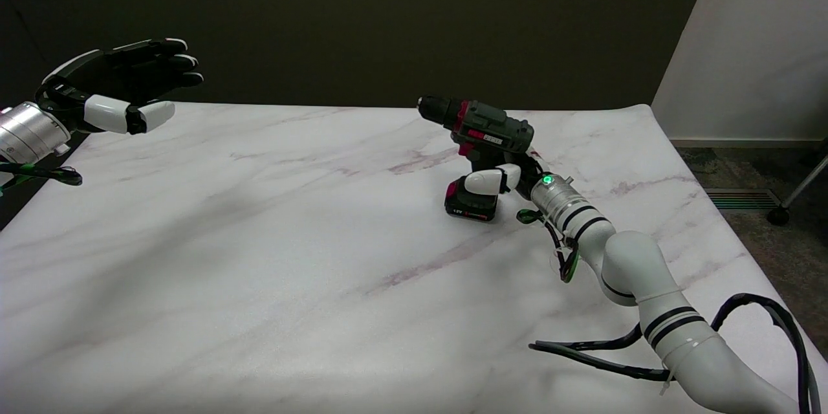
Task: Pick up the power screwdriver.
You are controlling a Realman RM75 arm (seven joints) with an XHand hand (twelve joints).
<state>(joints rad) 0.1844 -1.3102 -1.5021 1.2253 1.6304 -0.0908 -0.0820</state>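
The power screwdriver (490,127) is dark grey with red trim and stands upright right of the table's middle. Its chuck points left and its black battery base (471,204) sits at the marble tabletop (259,239). My right hand (503,178) reaches in from the lower right and is open around the handle between body and battery. Its white thumb crosses the front of the handle, while the other fingers are hidden behind the tool. I cannot tell whether the battery base still touches the table.
The idle left hand (123,87) hangs in the air at the upper left. Black cables (601,362) trail from my right arm over the table's near right. The table's right edge (705,207) borders carpeted floor, with a chair leg (797,197) and a white wall beyond.
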